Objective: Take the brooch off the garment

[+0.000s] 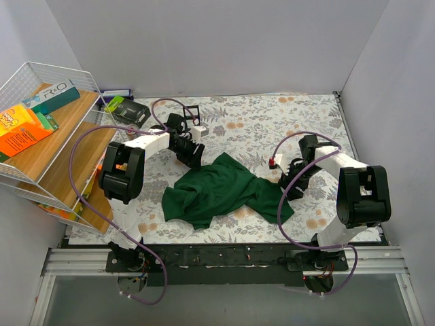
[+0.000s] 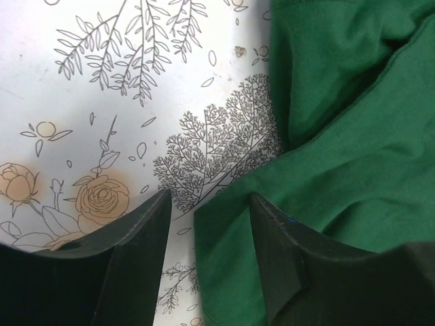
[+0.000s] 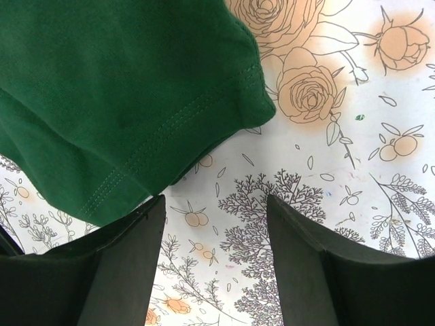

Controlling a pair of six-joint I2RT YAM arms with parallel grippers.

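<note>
- The shirt point(image 1: 224, 190) lay crumpled mid-table point(image 1: 272, 122), between both arms. I could not find the brooch.
- The left fingers point(image 1: 192, 153) hung open and empty over its far-left edge. The right fingers point(image 1: 289, 185) stood open and empty beside a stitched hem.
- I judged spreading the soft cloth gently came first, to expose the brooch.

You have a plain dark green shirt point(image 1: 221, 190) on a white worktop point(image 1: 272, 115) printed with grey line-drawn leaves and pale orange roses. Your left pincer point(image 2: 209, 204) and right pincer point(image 3: 215, 204) are black. The cables point(image 1: 280, 204) are purple. The box point(image 1: 24, 129) is bright orange.
</note>
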